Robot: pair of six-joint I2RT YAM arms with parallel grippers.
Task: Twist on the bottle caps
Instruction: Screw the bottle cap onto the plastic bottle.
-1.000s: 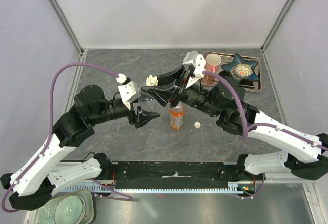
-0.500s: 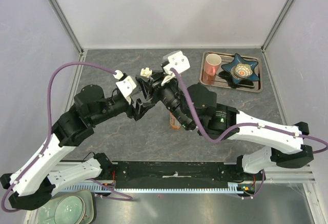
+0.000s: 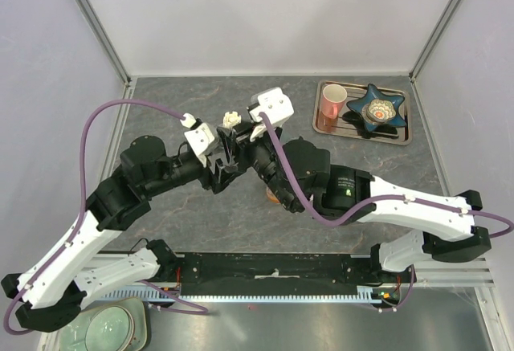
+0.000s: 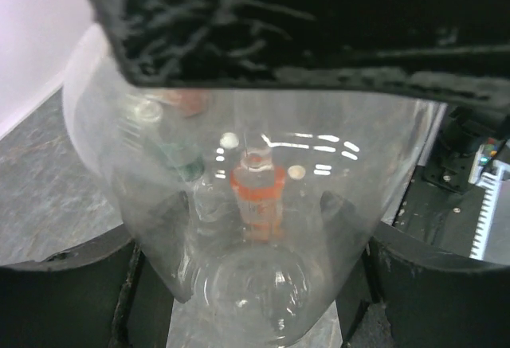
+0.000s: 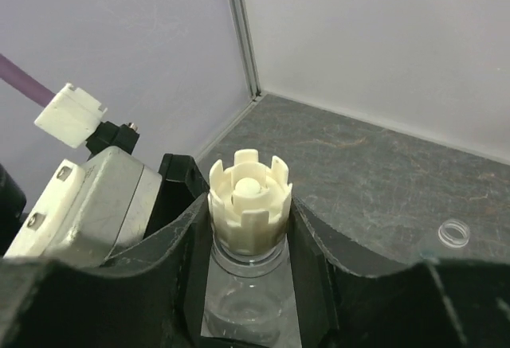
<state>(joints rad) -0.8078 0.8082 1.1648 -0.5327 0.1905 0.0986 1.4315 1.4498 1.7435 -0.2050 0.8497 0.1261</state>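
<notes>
The right wrist view alone shows the right gripper with its jaws around a slotted white cap atop the clear bottle. The left wrist view shows the left gripper clamping that bottle's body. Overhead, the orange bottle sits at 5 o'clock from the cap.

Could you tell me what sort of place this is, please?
Probably a lab robot cell: plain white walls in aluminium framing, a grey tabletop, left arm and right arm bolted to a rail.
</notes>
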